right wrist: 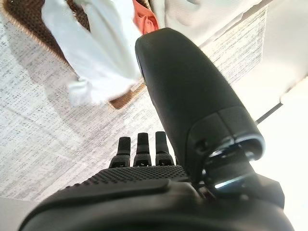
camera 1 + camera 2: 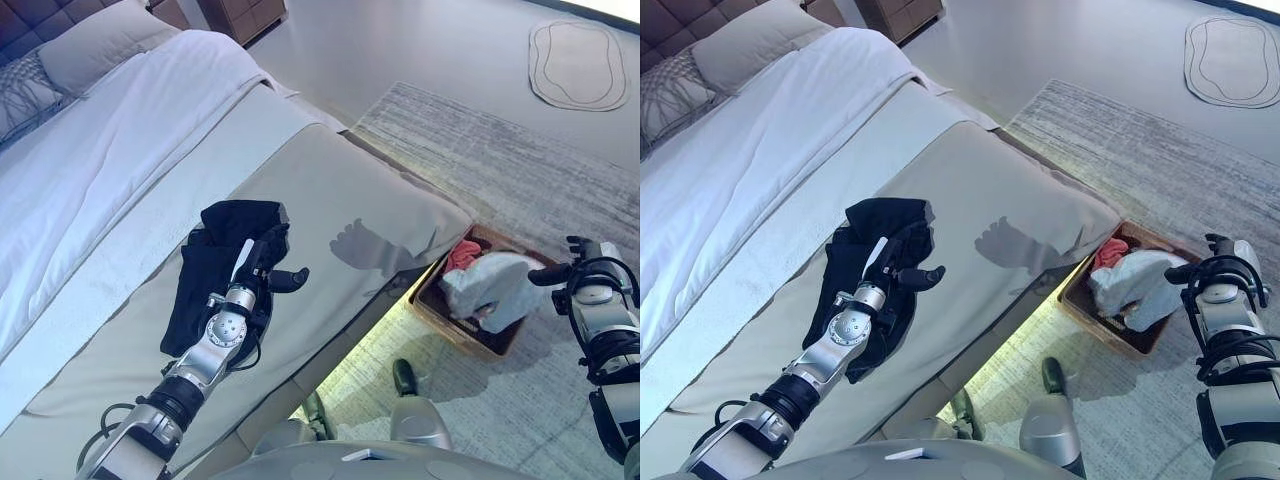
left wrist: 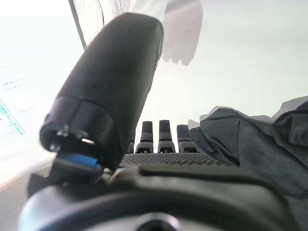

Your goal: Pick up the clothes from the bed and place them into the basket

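In the eye views the black garment (image 2: 222, 262) lies crumpled on the bed (image 2: 330, 190), left hand (image 2: 262, 262) over it, and looks light, limp, best pinched at a raised fold; the left wrist view shows straight, empty fingers (image 3: 159, 136); the right wrist view shows the right hand (image 1: 144, 178) relaxed beside the basket (image 1: 29, 33)

1. A bed (image 2: 350, 190) is filling the left and centre of the frame, carrying a black garment (image 2: 215, 265) at centre left.
2. A rug (image 2: 500, 160) is lying at right, bearing a basket (image 2: 440, 315).
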